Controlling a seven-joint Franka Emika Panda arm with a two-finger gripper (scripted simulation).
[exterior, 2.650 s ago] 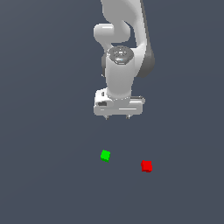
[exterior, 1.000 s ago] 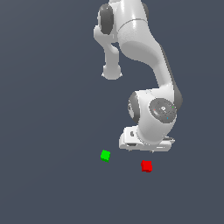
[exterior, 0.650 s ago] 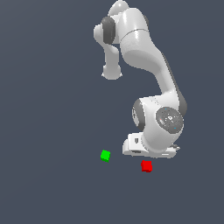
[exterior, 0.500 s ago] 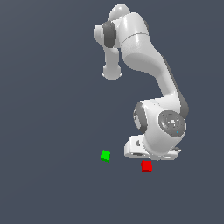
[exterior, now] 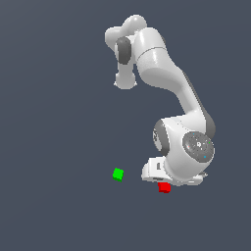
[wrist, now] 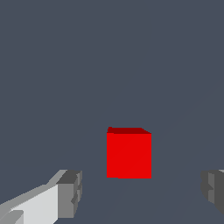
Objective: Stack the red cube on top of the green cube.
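The red cube (exterior: 164, 187) lies on the dark floor, partly covered by the gripper body in the exterior view. In the wrist view the red cube (wrist: 129, 155) sits between my two fingers, apart from both. My gripper (wrist: 142, 192) is open, one fingertip (wrist: 70, 192) on one side and the other fingertip (wrist: 213, 190) on the other side of the cube. In the exterior view the gripper (exterior: 169, 182) is low over the red cube; its fingers are hidden there. The green cube (exterior: 118, 174) lies on the floor toward the exterior view's left of the red one.
The white arm (exterior: 162, 73) arches above the cubes from the back. The floor (exterior: 59, 147) is plain dark grey with nothing else on it.
The gripper has moved from above the floor's middle toward the exterior view's right and down onto the red cube. Both cubes stayed where they were.
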